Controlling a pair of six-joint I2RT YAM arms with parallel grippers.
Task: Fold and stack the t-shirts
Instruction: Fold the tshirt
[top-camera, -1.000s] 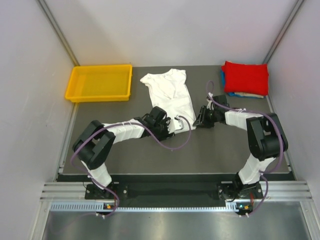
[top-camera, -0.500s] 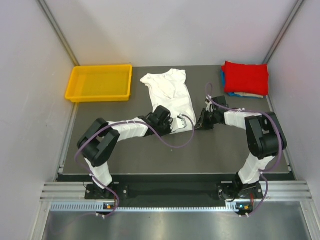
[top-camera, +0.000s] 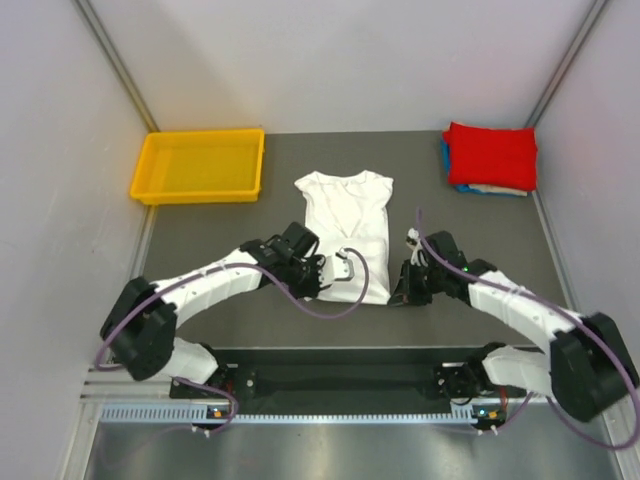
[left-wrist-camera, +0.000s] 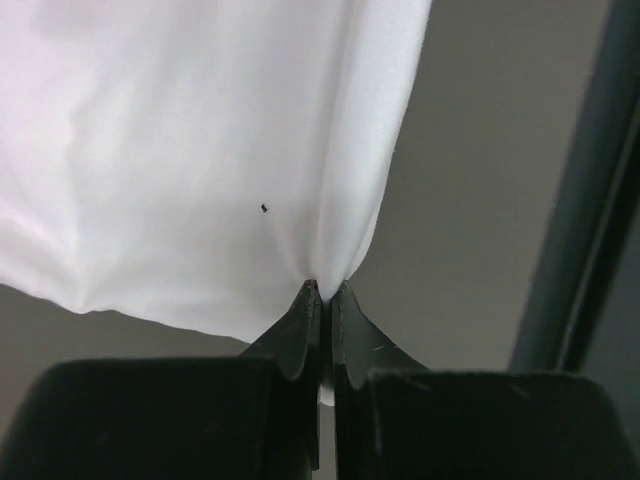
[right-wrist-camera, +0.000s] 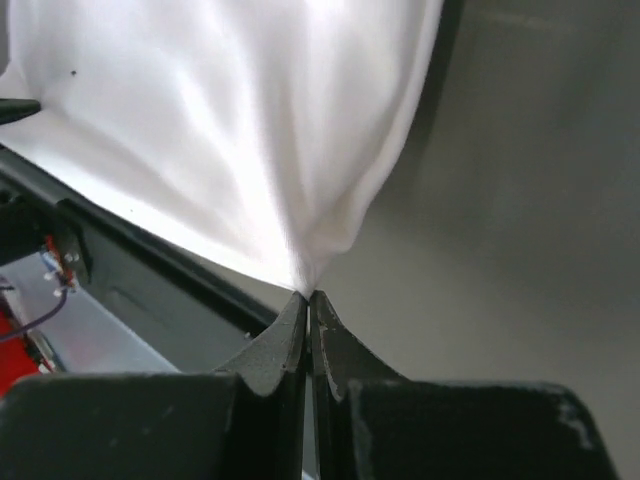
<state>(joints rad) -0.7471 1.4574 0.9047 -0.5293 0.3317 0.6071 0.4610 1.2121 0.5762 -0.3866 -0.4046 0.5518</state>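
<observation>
A white V-neck t-shirt (top-camera: 347, 222) lies spread in the middle of the dark mat, collar toward the back. My left gripper (top-camera: 322, 280) is shut on its near left hem corner (left-wrist-camera: 320, 270), with cloth pinched between the fingertips. My right gripper (top-camera: 398, 292) is shut on the near right hem corner (right-wrist-camera: 315, 268). The white cloth fans out from both pinches in the wrist views. A stack of folded t-shirts (top-camera: 490, 157) with a red one on top sits at the back right; blue and cream edges show under it.
A yellow plastic tray (top-camera: 198, 165) stands at the back left of the mat. White walls close in on both sides. The mat's near edge and a metal rail (top-camera: 340, 380) lie on the near side of the grippers.
Both grippers closed on the hem corners and pulled toward the near edge. The shirt slid nearer and straightened out from its earlier tilt.
</observation>
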